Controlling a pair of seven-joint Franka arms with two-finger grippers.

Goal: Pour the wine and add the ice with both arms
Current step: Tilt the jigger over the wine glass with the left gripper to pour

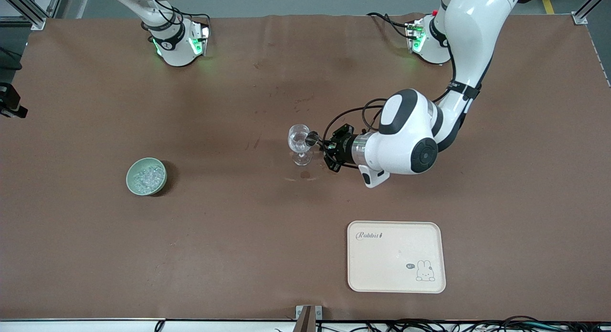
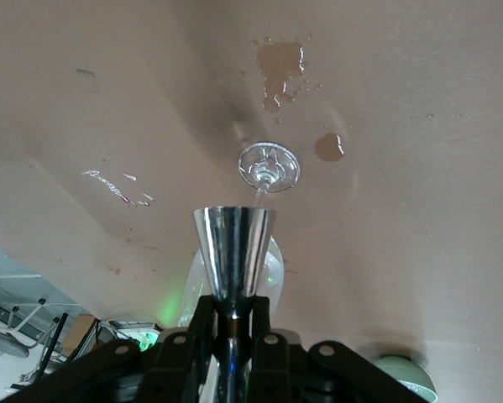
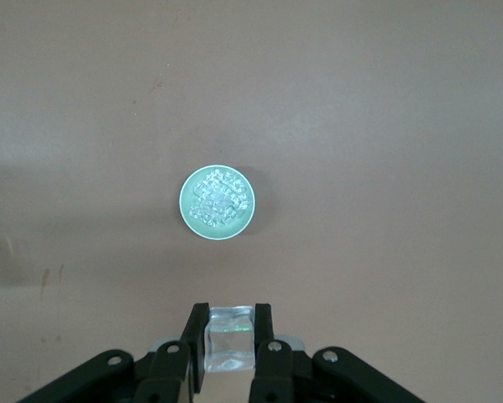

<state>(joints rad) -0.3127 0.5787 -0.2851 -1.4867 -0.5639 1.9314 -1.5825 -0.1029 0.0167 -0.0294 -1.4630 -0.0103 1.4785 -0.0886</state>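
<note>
A clear stemmed glass [image 1: 300, 148] stands mid-table; its foot [image 2: 269, 166] shows in the left wrist view. My left gripper [image 1: 326, 149] is shut on the stem of a shiny metal measuring cup [image 1: 311, 138], held on its side with its mouth at the glass's rim. In the left wrist view the gripper [image 2: 233, 306] grips the cup [image 2: 233, 248]. The ice [image 1: 147, 176] lies heaped in a pale green bowl [image 1: 134, 186] toward the right arm's end. My right gripper [image 3: 228, 315] is high over the bowl [image 3: 186, 201] and its ice [image 3: 219, 200], shut on a clear ice cube [image 3: 228, 340]. Its black fingers show at the left edge of the front view.
A cream tray [image 1: 396, 256] with a rabbit print lies nearer the front camera, toward the left arm's end. Wet spots [image 1: 305, 177] mark the brown table cover beside the glass's foot; they also show in the left wrist view [image 2: 280, 63].
</note>
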